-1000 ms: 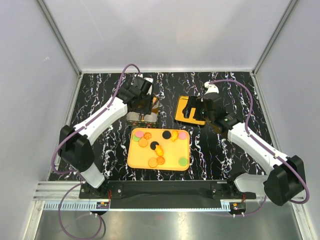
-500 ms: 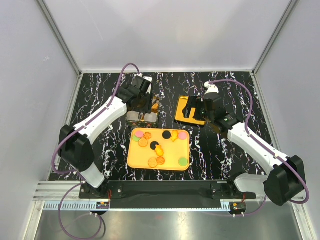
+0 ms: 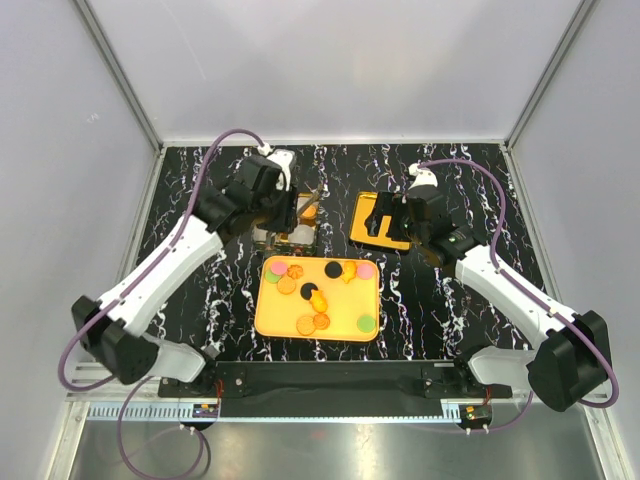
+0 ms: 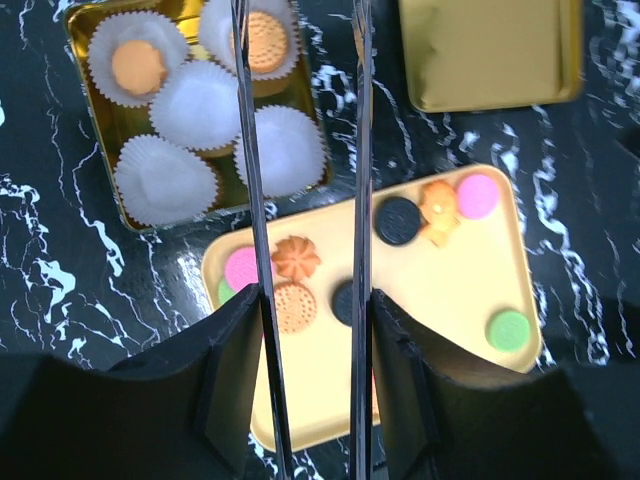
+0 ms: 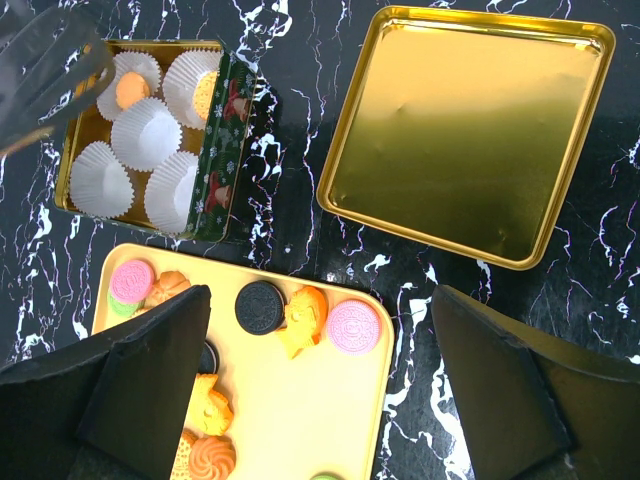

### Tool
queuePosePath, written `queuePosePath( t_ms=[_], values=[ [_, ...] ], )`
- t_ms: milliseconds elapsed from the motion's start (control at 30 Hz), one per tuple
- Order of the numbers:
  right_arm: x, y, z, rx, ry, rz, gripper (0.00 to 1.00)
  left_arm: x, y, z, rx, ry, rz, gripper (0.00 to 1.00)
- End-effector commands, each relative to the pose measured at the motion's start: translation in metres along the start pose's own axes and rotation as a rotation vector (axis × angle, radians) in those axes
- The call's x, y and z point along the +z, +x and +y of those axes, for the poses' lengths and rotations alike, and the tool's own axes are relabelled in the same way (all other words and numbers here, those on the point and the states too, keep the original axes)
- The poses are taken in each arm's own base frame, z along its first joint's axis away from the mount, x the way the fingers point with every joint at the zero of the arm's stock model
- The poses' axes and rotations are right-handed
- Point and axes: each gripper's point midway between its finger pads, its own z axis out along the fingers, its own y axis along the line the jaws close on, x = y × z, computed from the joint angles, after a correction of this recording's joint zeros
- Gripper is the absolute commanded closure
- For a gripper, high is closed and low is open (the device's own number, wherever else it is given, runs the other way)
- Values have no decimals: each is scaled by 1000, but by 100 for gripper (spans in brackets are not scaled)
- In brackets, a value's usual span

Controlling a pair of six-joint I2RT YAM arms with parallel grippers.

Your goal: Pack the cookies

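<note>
Left gripper (image 4: 300, 40), clear fingers (image 4: 248, 150) parted and empty, hangs above the gold metal tin (image 4: 82, 22), seemingly free to fetch another round cookie (image 4: 295, 305) below.

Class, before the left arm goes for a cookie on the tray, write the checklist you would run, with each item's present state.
1. Left fingers apart, nothing seen between them: ok.
2. Their height above the tin: well clear.
3. Right fingers wide open, empty: ok.
4. Empty paper cups available in the tin: ok.
5. Cookies available on the yellow tray: ok.
6. Lid off the tin, lying apart from it: ok.
</note>
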Motion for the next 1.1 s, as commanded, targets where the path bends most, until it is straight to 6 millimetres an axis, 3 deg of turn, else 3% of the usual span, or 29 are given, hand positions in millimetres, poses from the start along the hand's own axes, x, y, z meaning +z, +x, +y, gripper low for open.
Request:
queuePosePath(
  t_ms=[0,300,533,833,1067],
  values=[
    [-5,-23,10,-3,-25,-60,0,-22,22,-18,57,60,24,53],
    [-4,-22,8,-2,-14,-63,0,-41,78,-51,135,125,110,53],
    [-5,-22,8,-3,-12,-62,0,-24,111,-59,148,126,173,53],
    [-3,-22,7,-5,-9,-60,0,4,125,-70,174,113,209,53],
    [-3,-21,7,-5,-11,-60,0,19,132,-65,194,72,237,53]
  ],
)
